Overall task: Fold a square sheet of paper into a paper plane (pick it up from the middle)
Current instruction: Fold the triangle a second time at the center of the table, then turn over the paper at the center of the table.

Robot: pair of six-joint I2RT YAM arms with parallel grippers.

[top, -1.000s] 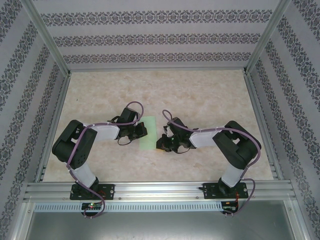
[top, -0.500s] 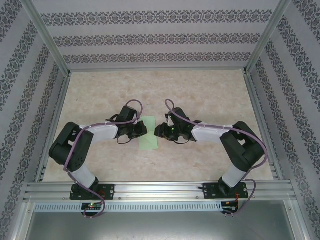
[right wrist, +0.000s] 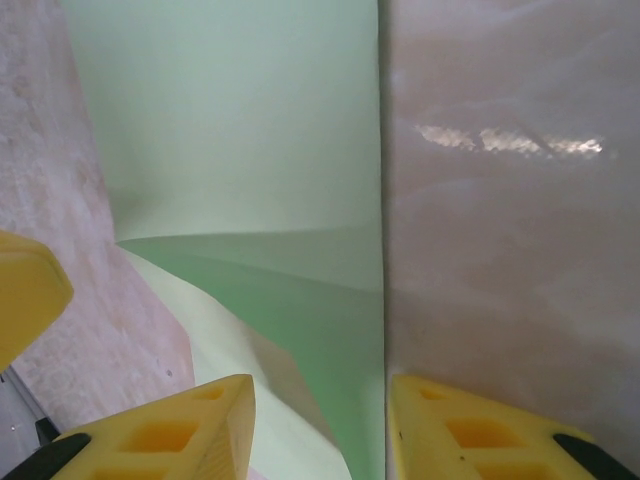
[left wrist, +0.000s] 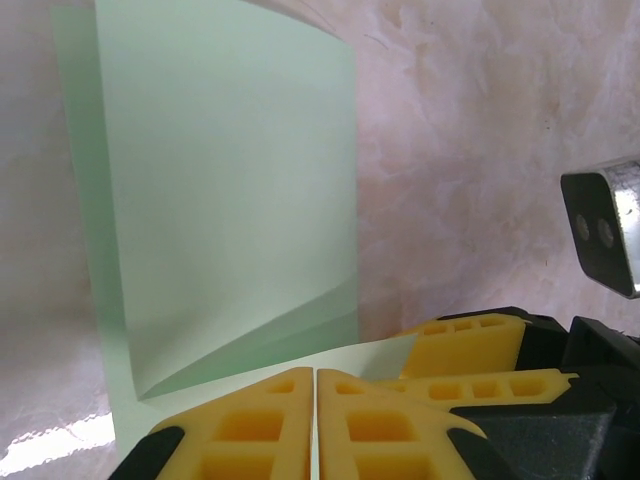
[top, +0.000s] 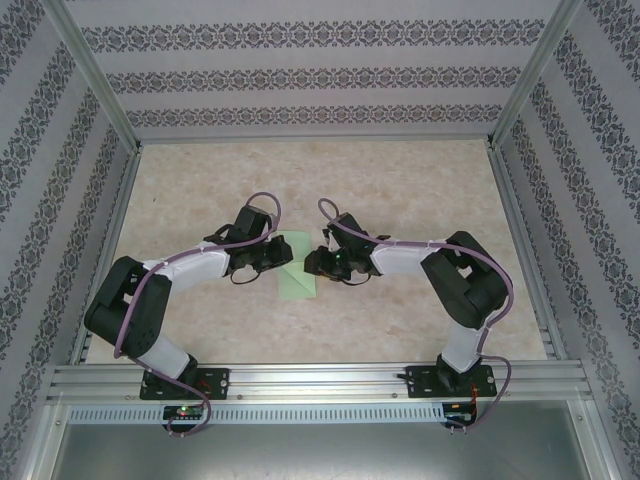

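Top view: the square sheet of paper (top: 297, 278) is lying near the middle of the bench (top: 400, 180), a little closer to the near edge than the far one. It is showing as a narrow pale green strip, partly folded over itself. Both arms are reaching inward from either side, and the sheet is sitting between the two tools.

Left tool (top: 281, 258): from the left wrist camera, its yellow fingers (left wrist: 250, 430) are pressing flat together with a thin green strip of the sheet showing through the seam between them. The jaws are closed, gripping nothing. The rest of the sheet (left wrist: 230, 180) is rising away from the tool, with a slanting crease crossing its lower part. One yellow finger of the right tool (left wrist: 465, 340) is sitting just beside, at the right.

Right tool (top: 313, 265): from the right wrist camera, its two yellow fingers (right wrist: 190, 430) are standing clearly apart. The jaws are open and gripping nothing. The straight edge of the sheet (right wrist: 240, 120) is running down into the gap between them, close to the right-hand finger. A darker green folded flap is overlapping the lower part.
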